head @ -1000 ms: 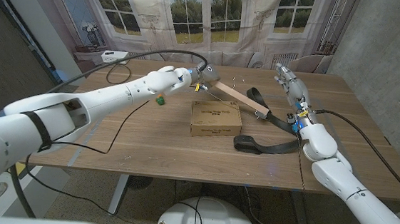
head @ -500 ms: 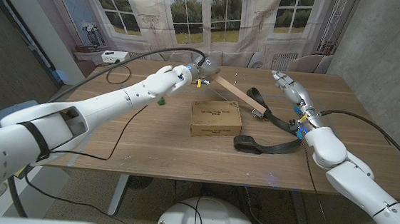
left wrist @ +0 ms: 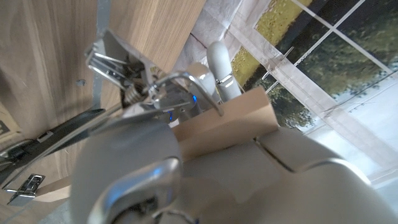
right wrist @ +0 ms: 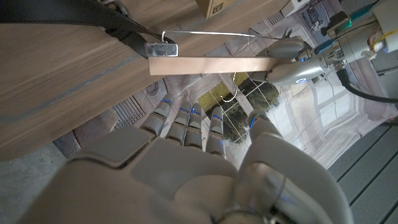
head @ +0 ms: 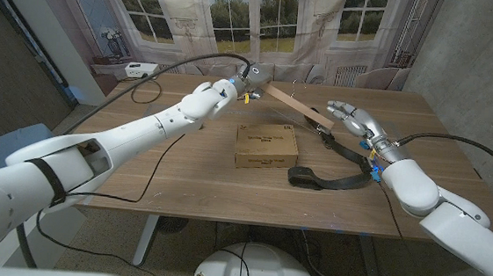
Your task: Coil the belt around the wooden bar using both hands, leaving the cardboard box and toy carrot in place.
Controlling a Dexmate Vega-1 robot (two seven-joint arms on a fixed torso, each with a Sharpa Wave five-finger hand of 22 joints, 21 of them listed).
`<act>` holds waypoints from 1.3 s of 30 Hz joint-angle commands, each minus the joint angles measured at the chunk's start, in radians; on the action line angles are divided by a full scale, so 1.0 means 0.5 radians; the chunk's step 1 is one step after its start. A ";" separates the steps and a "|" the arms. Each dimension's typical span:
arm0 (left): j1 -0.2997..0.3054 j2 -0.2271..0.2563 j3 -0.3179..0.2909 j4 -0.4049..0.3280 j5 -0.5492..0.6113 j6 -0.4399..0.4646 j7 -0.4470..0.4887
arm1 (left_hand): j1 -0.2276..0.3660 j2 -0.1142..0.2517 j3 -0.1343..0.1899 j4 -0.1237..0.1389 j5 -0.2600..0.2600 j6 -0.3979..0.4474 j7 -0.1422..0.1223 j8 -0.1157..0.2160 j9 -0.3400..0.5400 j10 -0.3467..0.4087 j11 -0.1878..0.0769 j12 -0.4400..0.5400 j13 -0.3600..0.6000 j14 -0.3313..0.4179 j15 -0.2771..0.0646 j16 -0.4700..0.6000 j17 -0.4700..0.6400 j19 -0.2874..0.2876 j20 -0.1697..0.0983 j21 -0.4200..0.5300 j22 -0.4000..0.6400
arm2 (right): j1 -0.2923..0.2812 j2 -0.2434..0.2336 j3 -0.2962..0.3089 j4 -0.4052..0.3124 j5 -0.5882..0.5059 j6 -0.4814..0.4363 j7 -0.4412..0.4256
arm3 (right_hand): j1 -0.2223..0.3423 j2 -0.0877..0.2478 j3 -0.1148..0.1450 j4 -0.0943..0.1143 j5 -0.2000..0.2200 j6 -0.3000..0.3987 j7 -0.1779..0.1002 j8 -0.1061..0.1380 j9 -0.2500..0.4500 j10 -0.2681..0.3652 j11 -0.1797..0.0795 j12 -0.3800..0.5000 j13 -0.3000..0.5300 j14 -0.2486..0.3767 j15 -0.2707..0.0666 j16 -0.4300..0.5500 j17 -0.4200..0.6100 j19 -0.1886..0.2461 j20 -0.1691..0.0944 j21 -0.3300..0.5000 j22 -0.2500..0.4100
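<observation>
Wooden bar is hanging above the worktop, its far end gripped by the left robot hand. Right robot hand is hovering just beside the bar's other end, fingers spread, holding nothing. Belt is trailing from there onto the worktop beside the cardboard box.

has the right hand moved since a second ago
Yes. The right hand has shifted a little toward the free end of the wooden bar, nearer the cardboard box.
</observation>
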 commanded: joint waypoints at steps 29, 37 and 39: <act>0.099 -0.027 -0.126 -0.177 -0.231 0.137 0.163 | -0.086 0.010 0.117 -0.005 -0.058 0.018 0.027 0.034 -0.018 -0.100 -0.007 0.284 0.004 -0.016 -0.003 0.011 -0.053 -0.045 -0.078 0.124 -0.089 | 0.280 -0.652 -0.558 -0.905 -0.256 -1.963 0.079 | 0.236 -0.035 0.079 -0.115 0.003 -0.092 -0.010 -0.024 0.014 -0.160 -0.054 -0.060 0.011 -0.187 -0.001 -0.084 0.006 -0.023 0.039 -0.025 0.005; 0.123 -0.005 -0.145 -0.240 -0.228 0.150 0.168 | -0.105 0.009 0.138 -0.006 -0.068 0.018 0.025 0.040 -0.026 -0.113 -0.010 0.321 0.004 -0.012 -0.004 0.022 -0.051 -0.053 -0.080 0.151 -0.113 | 0.791 -0.666 -1.159 -0.923 -0.393 -2.279 0.181 | 0.341 -0.057 0.114 -0.130 0.013 -0.118 -0.019 -0.022 0.016 -0.187 -0.064 -0.060 0.013 -0.246 -0.009 -0.102 0.002 -0.034 0.022 -0.033 0.003; 0.128 -0.002 -0.152 -0.252 -0.233 0.151 0.166 | -0.111 0.009 0.146 -0.006 -0.072 0.016 0.026 0.046 -0.022 -0.115 -0.010 0.332 0.003 -0.012 -0.004 0.023 -0.053 -0.060 -0.080 0.166 -0.114 | 0.883 -0.669 -1.264 -0.919 -0.406 -2.321 0.208 | 0.357 -0.060 0.119 -0.131 0.015 -0.128 -0.019 -0.024 0.016 -0.187 -0.064 -0.059 0.013 -0.260 -0.006 -0.106 0.001 -0.038 0.019 -0.035 0.002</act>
